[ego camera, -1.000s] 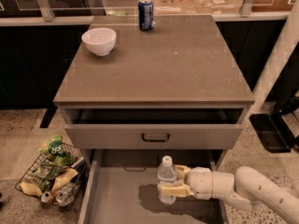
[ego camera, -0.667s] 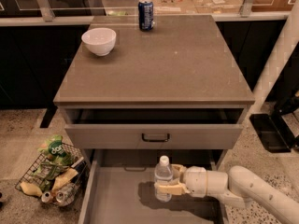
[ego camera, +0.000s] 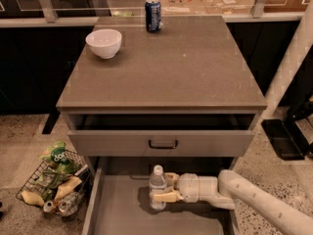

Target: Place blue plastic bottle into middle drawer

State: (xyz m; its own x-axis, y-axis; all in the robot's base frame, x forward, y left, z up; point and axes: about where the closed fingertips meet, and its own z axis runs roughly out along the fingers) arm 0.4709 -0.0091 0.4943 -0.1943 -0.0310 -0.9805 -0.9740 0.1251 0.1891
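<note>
- We take the step in hand to be the set-down. The middle drawer (ego camera: pixel 115 214) is pulled out toward the near edge, and the left of its pale floor is bare. It sits below the upper drawer (ego camera: pixel 112 143), the one with the black handle.
- The blue plastic bottle (ego camera: pixel 156 179) stands upright inside the middle drawer, cap up, about midway between the side walls. We cannot tell whether its base rests on the floor or hangs just above it.
- The gripper (ego camera: pixel 162 188) sits at the bottle's right side. Its tan fingers (ego camera: pixel 166 197) are closed around the body, one on the far side and one on the near side.
- The arm (ego camera: pixel 264 202) comes in from the near right. It runs low and almost level over the drawer's right part, with the wrist pointing left.
- As we judge it, the next move calls for a small descent until the base bears. The fingers then spread, and the gripper draws back to the right — slowly, since a tall, light bottle tips easily.
</note>
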